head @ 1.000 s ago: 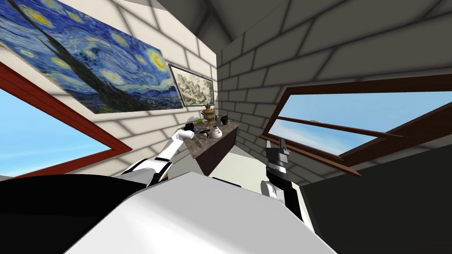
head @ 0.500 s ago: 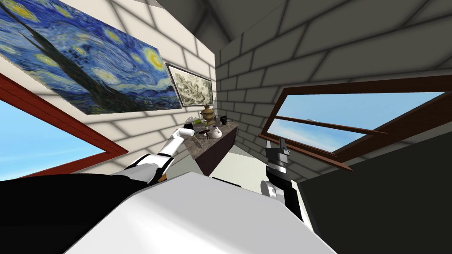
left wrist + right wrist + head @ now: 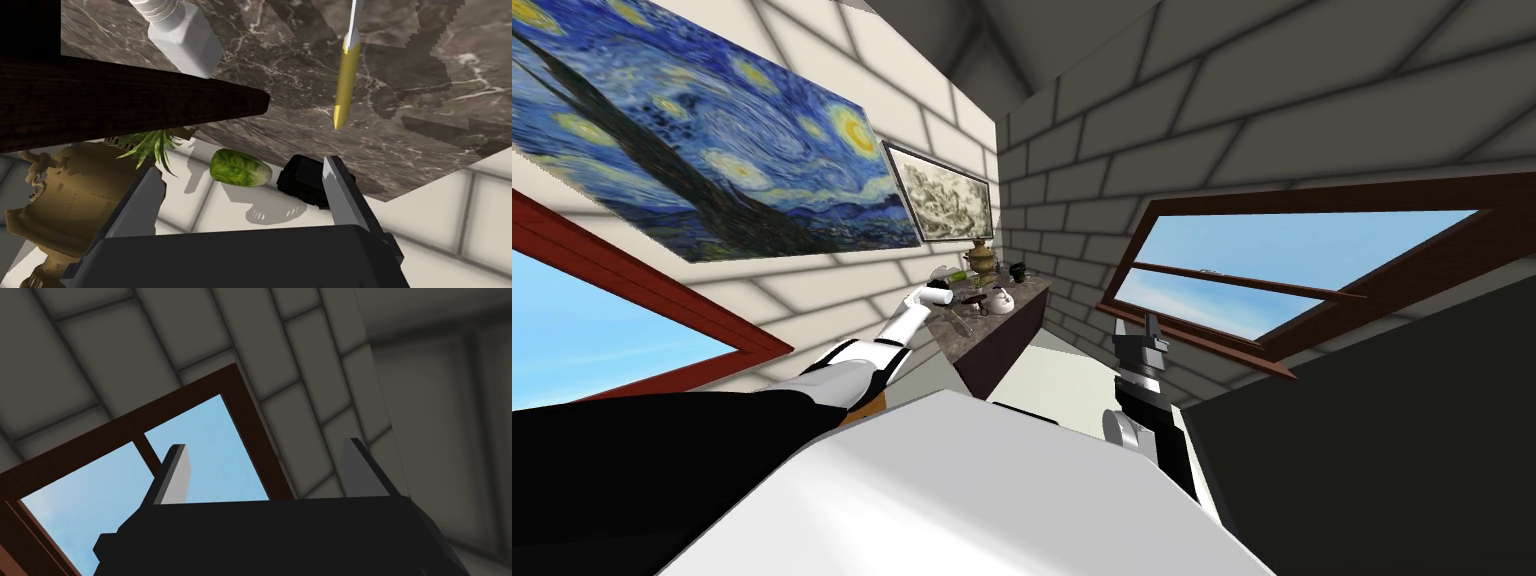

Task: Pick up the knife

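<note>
Left wrist view: the knife (image 3: 345, 75) lies flat on the dark marble counter (image 3: 280, 95). It is ahead of the left gripper (image 3: 240, 192), beyond the tip of one finger and not between the two. These fingers stand spread and hold nothing. The knife's long axis runs about crosswise to the line from finger to finger, with the gold handle end toward us and the white blade away. We judge the hand must shift sideways, then advance. The right gripper (image 3: 265, 470), also spread and empty, is well apart from the counter, so the left arm is nearer.

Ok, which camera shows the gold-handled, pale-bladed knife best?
Left wrist view: the gold-handled knife lies close on the dark marble counter. Head view: too small to tell. Right wrist camera faces away.
</note>
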Controlling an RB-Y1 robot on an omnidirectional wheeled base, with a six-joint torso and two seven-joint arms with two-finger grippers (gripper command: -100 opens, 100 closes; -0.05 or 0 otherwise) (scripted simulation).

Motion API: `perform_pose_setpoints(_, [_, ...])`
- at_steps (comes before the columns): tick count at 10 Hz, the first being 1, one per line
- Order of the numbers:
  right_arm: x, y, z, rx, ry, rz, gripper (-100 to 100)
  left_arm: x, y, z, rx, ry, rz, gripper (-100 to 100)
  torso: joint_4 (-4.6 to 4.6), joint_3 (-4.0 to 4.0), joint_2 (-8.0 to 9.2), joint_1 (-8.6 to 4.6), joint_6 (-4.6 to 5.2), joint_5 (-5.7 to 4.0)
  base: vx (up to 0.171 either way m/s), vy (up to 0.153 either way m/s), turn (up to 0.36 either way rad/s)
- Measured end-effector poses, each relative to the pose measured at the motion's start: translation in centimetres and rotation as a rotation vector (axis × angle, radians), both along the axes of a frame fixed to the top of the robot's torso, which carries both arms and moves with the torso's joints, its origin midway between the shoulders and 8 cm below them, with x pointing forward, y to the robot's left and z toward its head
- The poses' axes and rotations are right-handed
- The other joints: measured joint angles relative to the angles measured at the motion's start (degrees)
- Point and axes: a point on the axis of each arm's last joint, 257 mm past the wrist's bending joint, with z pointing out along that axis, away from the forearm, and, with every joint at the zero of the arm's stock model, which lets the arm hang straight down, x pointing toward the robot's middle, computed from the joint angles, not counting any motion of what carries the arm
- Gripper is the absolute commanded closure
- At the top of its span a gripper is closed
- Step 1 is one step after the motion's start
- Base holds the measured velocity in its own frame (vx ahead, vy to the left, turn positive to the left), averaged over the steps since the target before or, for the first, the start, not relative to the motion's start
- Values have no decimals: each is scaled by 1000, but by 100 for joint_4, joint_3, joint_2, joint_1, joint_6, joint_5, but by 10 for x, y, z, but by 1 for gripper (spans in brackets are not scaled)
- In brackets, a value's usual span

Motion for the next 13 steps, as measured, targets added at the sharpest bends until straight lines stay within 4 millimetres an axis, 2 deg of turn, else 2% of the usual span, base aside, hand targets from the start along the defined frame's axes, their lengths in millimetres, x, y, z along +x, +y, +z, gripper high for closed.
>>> perform_pose_setpoints(4, [0, 0, 0, 0, 0, 0, 0, -10, -6, -17, -56, 113, 23, -100, -1, -3, -5, -2, 3, -1, 7, 33, -48])
perform_pose_setpoints(6, [0, 0, 0, 0, 0, 0, 0, -24, -5, -31, -82, 177, 40, -100, -1, -2, -3, -7, 0, -1, 6, 19, -17])
perform_pose_setpoints(13, [0, 0, 0, 0, 0, 0, 0, -52, -25, -57, -190, 380, 72, -100, -1, -4, -6, -6, 0, -1, 13, 27, -29])
